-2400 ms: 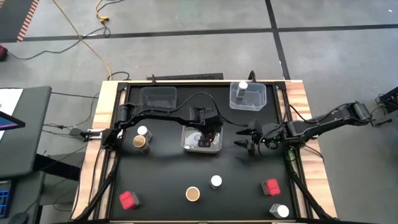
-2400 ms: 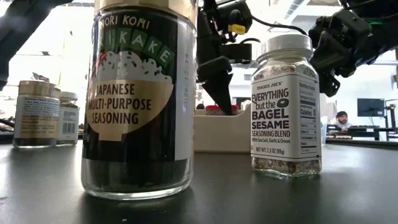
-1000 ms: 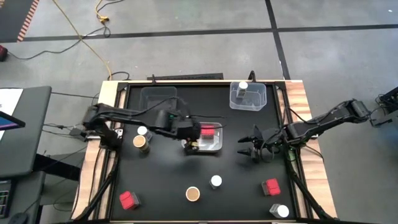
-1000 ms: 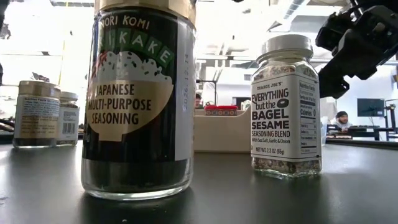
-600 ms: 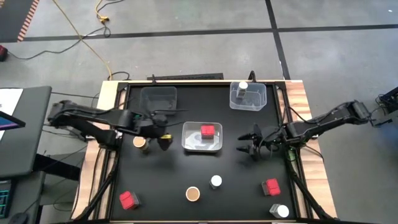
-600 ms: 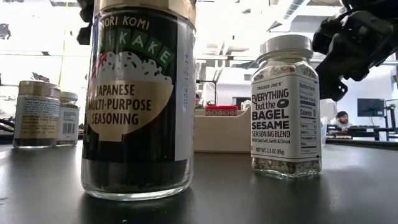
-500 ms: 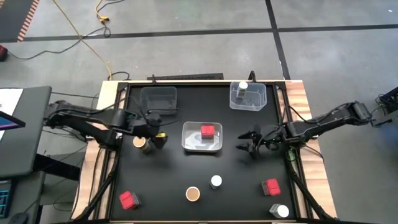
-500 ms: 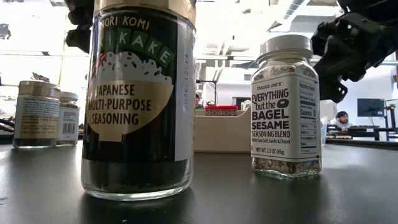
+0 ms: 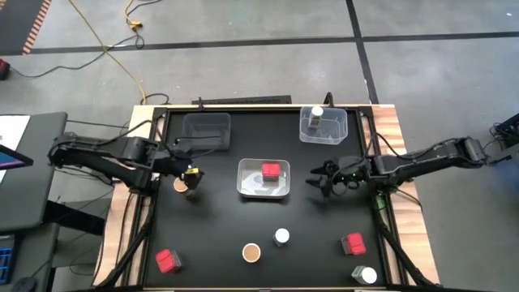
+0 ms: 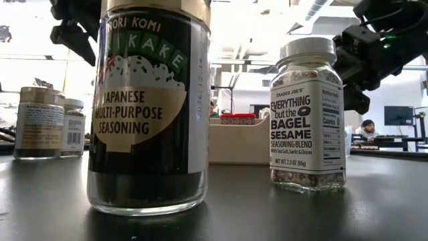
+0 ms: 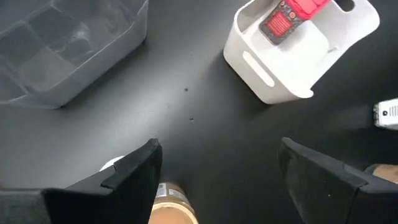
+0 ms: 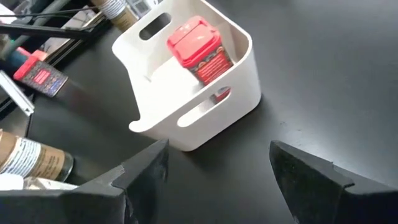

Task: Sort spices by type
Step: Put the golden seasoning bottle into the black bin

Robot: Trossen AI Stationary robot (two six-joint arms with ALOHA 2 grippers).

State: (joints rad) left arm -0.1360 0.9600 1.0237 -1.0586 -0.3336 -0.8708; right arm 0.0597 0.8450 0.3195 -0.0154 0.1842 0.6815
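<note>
My left gripper (image 9: 192, 177) (image 11: 219, 149) is open and hovers over a brown-topped jar (image 9: 182, 186) (image 11: 171, 202) near the table's left side. A white-lidded jar (image 11: 111, 165) stands next to that jar. One red block (image 9: 271, 171) (image 12: 199, 53) stands in the white tray (image 9: 247, 188). My right gripper (image 9: 324, 182) (image 12: 219, 149) is open, just right of the tray. Near the front stand another brown-topped jar (image 9: 251, 253) (image 10: 150, 107), a white-lidded jar (image 9: 281, 237) (image 10: 307, 114), two red blocks (image 9: 168, 260) (image 9: 353, 243) and a white-lidded jar (image 9: 367, 276).
Two clear trays sit at the far edge: the left one (image 9: 207, 126) holds nothing that shows, and the right one (image 9: 334, 130) holds a white-lidded jar (image 9: 316, 114). Bare black tabletop lies between the white tray and the near row of spices.
My left gripper has drawn away from the white tray toward the table's left and now hangs over the brown-topped jar there. The red block has stayed in the tray. My right gripper has stayed in place.
</note>
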